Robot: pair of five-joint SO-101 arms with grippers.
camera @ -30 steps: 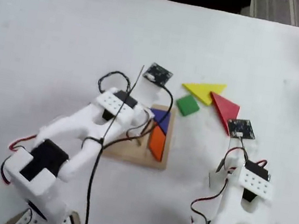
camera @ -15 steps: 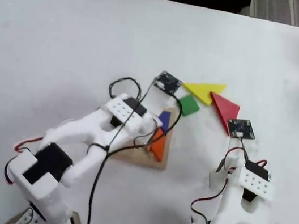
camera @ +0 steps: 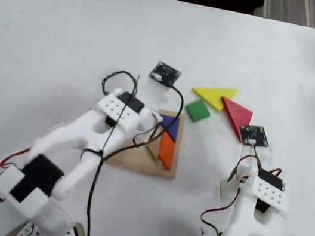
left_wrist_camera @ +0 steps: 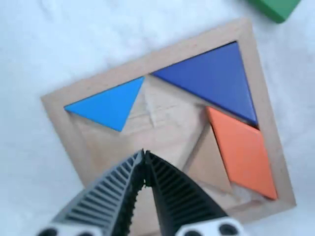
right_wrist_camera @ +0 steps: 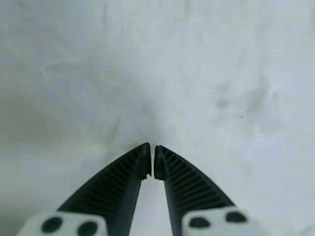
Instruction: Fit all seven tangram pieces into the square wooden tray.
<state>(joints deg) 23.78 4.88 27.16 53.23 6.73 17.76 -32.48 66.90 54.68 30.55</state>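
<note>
The pieces looked thin, flat, stiff and light, with smooth faces likely to slip, so each probably needed a pinch across two opposite edges rather than from above. The green square [camera: 197,110] offered parallel sides. The yellow triangle [camera: 214,95] and red triangle [camera: 236,114] would be better taken across a narrow corner. These three lay on the bench [camera: 68,36] just beyond the tray [left_wrist_camera: 54,105], with the green one just beside the yellow and the red close against the yellow's tip, leaving little room for a finger between them. In the tray sat a light blue triangle [left_wrist_camera: 107,104], a dark blue triangle [left_wrist_camera: 211,78] and an orange parallelogram [left_wrist_camera: 243,152], the last two touching. The left gripper [left_wrist_camera: 144,162] hung over the tray's bare wood, pressed together and empty, its arm and cables lying across the tray's left side. The right gripper [right_wrist_camera: 151,160], likewise pressed together and empty, hovered over bare bench near the red triangle.
</note>
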